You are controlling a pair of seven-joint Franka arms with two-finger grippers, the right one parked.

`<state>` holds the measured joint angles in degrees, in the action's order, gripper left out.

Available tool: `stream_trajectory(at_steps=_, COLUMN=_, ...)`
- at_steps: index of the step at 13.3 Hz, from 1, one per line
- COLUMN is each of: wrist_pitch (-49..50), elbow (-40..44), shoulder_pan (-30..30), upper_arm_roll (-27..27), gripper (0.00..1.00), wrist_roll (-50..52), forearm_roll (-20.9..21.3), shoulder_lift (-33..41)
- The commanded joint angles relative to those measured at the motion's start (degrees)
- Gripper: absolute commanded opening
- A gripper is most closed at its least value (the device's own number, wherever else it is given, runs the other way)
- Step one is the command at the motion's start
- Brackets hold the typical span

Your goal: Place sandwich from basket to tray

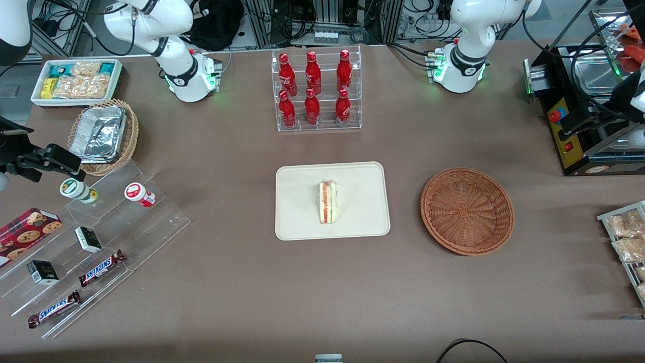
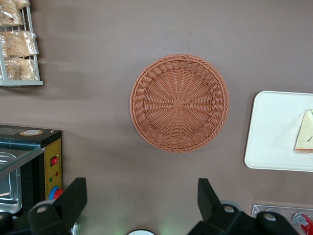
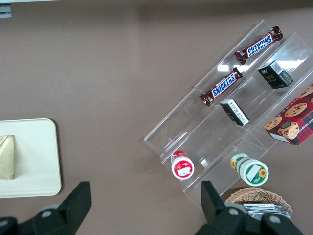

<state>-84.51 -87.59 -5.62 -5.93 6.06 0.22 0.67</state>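
The sandwich lies on the cream tray near its middle, with its red and green filling edge showing. The reddish-brown wicker basket sits beside the tray, toward the working arm's end, and holds nothing. My left gripper hangs high over the table between the arm's base and the basket. Its black fingers are spread wide with only bare tabletop between them. The left wrist view also catches an edge of the tray with a corner of the sandwich.
A clear rack of red bottles stands farther from the camera than the tray. A black machine and a snack rack sit at the working arm's end. A stepped acrylic display, a foil-filled tan basket and a white bin occupy the parked arm's end.
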Motion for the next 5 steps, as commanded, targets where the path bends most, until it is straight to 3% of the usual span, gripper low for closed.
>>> stream_trajectory(at_steps=1, wrist_pitch=0.05, elbow=2.86, shoulder_pan=0.53, upper_arm_roll=0.48, gripper=1.00, wrist_roll=-0.09, forearm_roll=-0.40, shoulder_lift=-2.42)
stream_trajectory(at_steps=5, wrist_pitch=0.14, elbow=2.78, shoulder_pan=0.09, upper_arm_roll=0.48, gripper=1.00, wrist_roll=-0.44, forearm_roll=-0.14, shoulder_lift=-2.87)
